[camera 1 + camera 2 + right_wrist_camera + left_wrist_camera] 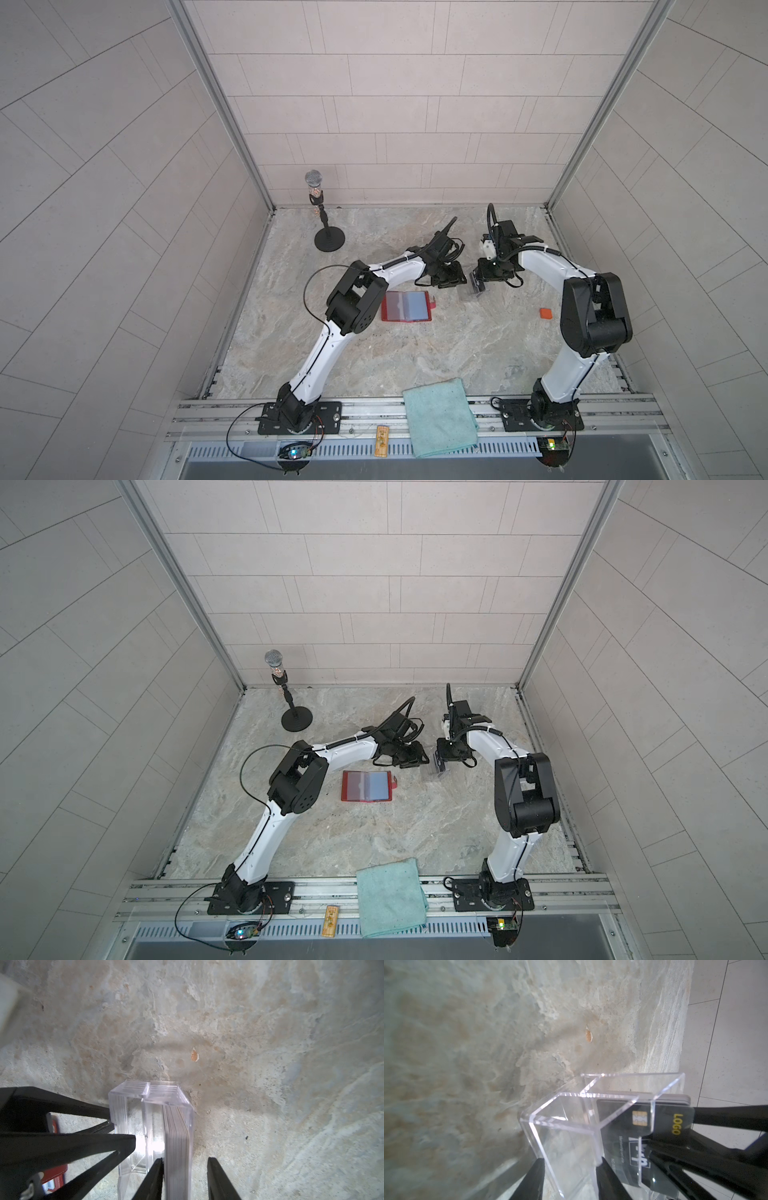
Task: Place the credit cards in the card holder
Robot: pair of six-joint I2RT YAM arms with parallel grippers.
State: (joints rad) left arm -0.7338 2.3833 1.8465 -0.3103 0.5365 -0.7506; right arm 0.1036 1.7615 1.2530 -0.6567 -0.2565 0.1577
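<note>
both top views: red wallet (pixel 406 306) open mid-frame, lower left of the clear box (pixel 471 291)
left wrist: left gripper (pixel 571 1162) straddles the box's empty half; gripping or not, can't tell tbh
right wrist: right gripper (pixel 184 1158) loose astride the upright cards (pixel 176 1147), bottom centre

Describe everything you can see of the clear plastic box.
The clear plastic box sits open-topped on the table, right of the red wallet. It looks acrylic, with two compartments: one empty, one holding cards stacked on edge, a black card outermost. The left gripper straddles the empty compartment, the right gripper the stack; contact unclear.
</note>
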